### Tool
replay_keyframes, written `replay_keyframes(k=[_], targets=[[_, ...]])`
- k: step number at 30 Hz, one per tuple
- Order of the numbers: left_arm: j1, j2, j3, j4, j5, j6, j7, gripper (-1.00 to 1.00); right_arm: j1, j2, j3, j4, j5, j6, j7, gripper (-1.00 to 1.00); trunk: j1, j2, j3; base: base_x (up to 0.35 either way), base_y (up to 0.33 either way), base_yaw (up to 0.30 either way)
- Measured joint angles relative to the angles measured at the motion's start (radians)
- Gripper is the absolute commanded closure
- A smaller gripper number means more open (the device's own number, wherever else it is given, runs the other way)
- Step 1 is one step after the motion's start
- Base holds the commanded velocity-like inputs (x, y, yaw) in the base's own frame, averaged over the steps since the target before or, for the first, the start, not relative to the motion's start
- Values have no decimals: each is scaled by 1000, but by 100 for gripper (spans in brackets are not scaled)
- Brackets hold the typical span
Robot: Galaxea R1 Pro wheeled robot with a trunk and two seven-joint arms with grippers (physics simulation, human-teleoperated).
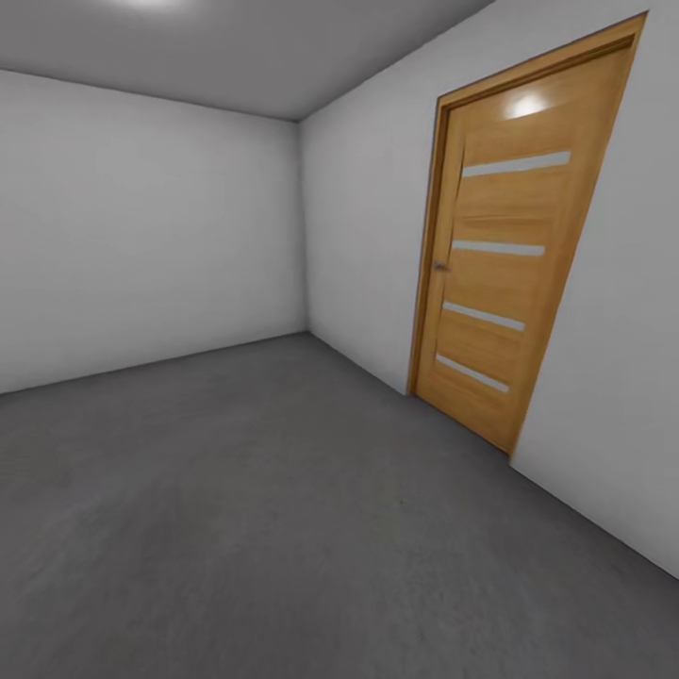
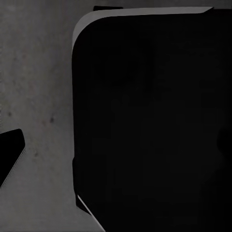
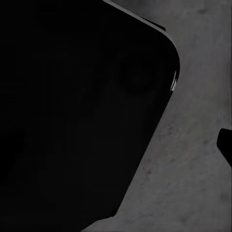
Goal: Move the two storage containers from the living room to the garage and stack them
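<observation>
From the head view, the garage is bare: plain white-grey walls meet in a corner, a wooden door with four pale slats stands shut on the right, and the floor is dark grey and speckled.

Left wrist view: a black rounded body above rough grey concrete; jaws' state cannot be told.

Right wrist view: the same, a dark bulk over concrete.

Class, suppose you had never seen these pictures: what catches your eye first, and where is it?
The wooden door with pale horizontal strips stands out, shut in the white wall at the head view's right. Below spreads the dark grey floor. In both wrist views, a large black rounded shape looms over speckled grey ground.
</observation>
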Motion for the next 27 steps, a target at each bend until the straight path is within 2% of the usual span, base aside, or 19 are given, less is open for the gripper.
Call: replay_keyframes(k=[27], targets=[[0, 0, 0, 0, 0, 0, 0, -100, 0, -1, 0, 0, 0, 0, 0, -100, 0, 0, 0, 322, 0, 0]])
